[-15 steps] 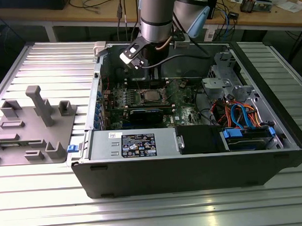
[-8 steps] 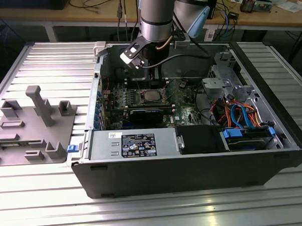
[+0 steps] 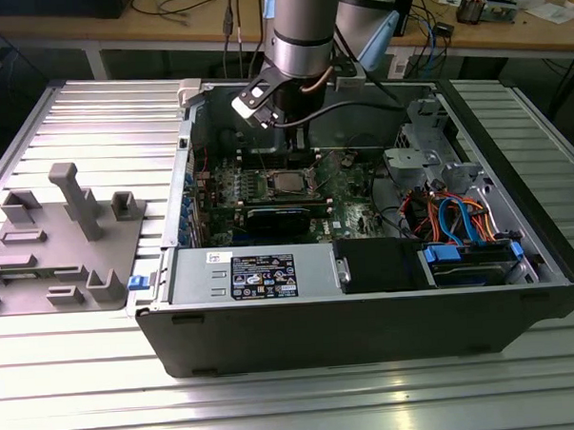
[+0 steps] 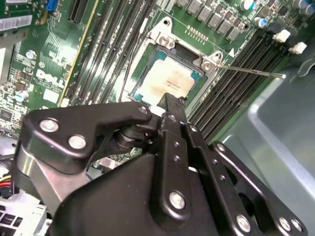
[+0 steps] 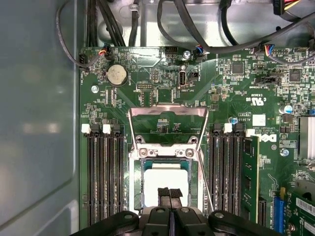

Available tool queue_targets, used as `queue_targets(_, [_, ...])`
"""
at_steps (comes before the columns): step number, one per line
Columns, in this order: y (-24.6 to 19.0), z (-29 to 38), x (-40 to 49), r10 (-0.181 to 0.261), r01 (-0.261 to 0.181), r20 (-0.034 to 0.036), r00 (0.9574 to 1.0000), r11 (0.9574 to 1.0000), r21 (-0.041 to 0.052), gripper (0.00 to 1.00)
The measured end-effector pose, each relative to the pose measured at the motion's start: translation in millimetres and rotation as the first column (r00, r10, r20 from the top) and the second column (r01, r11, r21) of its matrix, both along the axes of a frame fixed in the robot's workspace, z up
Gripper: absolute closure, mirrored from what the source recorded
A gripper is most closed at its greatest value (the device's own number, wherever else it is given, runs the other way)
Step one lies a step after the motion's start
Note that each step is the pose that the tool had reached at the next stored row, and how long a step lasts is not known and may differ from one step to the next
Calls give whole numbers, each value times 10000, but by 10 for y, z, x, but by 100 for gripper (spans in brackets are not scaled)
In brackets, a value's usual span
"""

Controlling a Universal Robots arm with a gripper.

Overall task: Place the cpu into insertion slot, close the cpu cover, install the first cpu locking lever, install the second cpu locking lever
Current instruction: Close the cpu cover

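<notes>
The cpu [image 5: 165,181] lies flat in the insertion slot [image 5: 139,184], its pale silver top facing up; it also shows on the green motherboard [image 3: 286,184] and in the second wrist view [image 4: 170,81]. The cpu cover [image 5: 167,111] stands open, folded back from the slot, with the board showing through its window. A thin locking lever [image 4: 251,72] sticks out sideways, unlatched. My gripper [image 5: 170,192] hovers just over the cpu's near edge, fingertips [image 4: 170,104] pressed together with nothing between them. From outside, the gripper [image 3: 306,159] hangs inside the case above the slot.
Black memory slots [image 5: 103,177] flank the socket on both sides, one with a green module [image 5: 248,177]. The open computer case [image 3: 368,326] has a power supply, drive bay and orange and blue cables [image 3: 459,217]. A grey fixture [image 3: 64,234] sits on the table at the exterior view's left.
</notes>
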State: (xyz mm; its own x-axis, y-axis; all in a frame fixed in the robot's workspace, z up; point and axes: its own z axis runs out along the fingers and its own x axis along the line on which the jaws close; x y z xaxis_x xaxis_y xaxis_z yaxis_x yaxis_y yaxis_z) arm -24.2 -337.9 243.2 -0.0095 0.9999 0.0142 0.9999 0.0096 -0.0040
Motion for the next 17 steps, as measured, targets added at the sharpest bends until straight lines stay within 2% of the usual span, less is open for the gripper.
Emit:
queue_targets(9, [0, 117, 0, 8, -8, 0, 10000, 10000, -3, 89])
queue_targets(14, [1, 158, 0, 72, -72, -1, 10000, 10000, -9, 89])
queue_targets(17, [1, 209, 0, 81, -81, 0, 10000, 10000, -11, 89])
